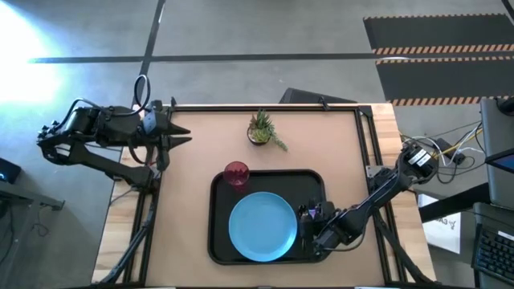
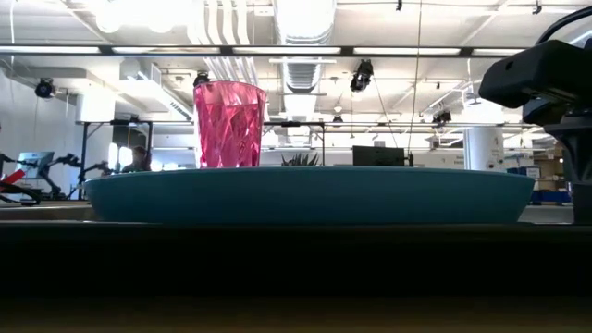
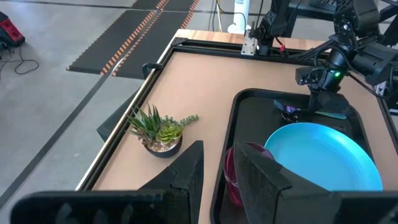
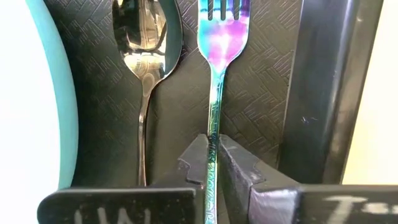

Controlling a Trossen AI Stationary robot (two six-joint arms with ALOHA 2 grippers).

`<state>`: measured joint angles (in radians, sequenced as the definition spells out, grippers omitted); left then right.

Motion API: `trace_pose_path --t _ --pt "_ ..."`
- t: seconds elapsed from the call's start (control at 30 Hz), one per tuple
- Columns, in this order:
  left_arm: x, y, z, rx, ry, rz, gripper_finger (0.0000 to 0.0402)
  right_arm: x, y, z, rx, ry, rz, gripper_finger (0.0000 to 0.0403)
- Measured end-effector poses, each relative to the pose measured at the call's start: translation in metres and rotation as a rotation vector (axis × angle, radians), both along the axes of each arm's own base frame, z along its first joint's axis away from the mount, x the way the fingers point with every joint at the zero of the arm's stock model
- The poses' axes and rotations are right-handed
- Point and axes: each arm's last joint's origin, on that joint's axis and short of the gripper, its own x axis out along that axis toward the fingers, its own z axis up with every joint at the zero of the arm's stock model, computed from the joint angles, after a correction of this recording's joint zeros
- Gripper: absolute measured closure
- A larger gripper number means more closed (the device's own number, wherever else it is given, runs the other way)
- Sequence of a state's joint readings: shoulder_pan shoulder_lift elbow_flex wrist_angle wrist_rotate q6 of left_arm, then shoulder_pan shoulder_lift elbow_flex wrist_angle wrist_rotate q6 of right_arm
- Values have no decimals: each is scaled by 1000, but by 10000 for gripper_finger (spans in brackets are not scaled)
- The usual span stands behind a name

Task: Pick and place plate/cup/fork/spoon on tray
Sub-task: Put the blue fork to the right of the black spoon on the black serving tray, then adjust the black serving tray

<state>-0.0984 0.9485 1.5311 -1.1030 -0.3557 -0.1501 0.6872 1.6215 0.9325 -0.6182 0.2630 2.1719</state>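
Counter nearly done: our right jaws [image 4: 213,167] grip fork [image 4: 214,74] beside spoon [image 4: 144,56] at tray [image 1: 218,241] right edge; next we release; left jaws [image 3: 214,174] open

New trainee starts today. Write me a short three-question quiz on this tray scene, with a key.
1. True or false: the right gripper is shut on the fork.
2. Which item lies between the fork and the plate on the tray? A) the cup B) the spoon C) the plant
3. Fill in: the left gripper hangs at the table's far left ____, away from the tray.

Key:
1. True; its fingers pinch the fork's handle.
2. B, the spoon. The cup stands at the tray's far left corner; the plant sits off the tray.
3. Edge.
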Motion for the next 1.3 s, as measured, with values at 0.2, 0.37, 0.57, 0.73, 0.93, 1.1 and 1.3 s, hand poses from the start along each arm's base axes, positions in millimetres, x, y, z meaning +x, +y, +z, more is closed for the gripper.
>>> trace_pose_path --t 0.2,0.37,0.57,0.73,0.93,1.1,1.3 --pt "0 0 0 0 0 0 329 1 1 1 1 -7 2 367" --pt "0 0 0 0 0 0 329 2 1 2 0 -10 3 358" --pt "-1 0 0 0 0 0 329 2 1 4 0 -20 5 347" --pt "-1 0 0 1 2 -1 329 1 -1 10 -15 -37 26 340" --pt "-1 0 0 0 2 0 329 -1 -3 14 -17 -34 29 332" --pt "-1 0 0 1 5 0 329 -4 -10 16 -61 12 58 328" --pt "-2 0 -6 -4 67 6 329 1 -23 26 -172 -48 97 336"
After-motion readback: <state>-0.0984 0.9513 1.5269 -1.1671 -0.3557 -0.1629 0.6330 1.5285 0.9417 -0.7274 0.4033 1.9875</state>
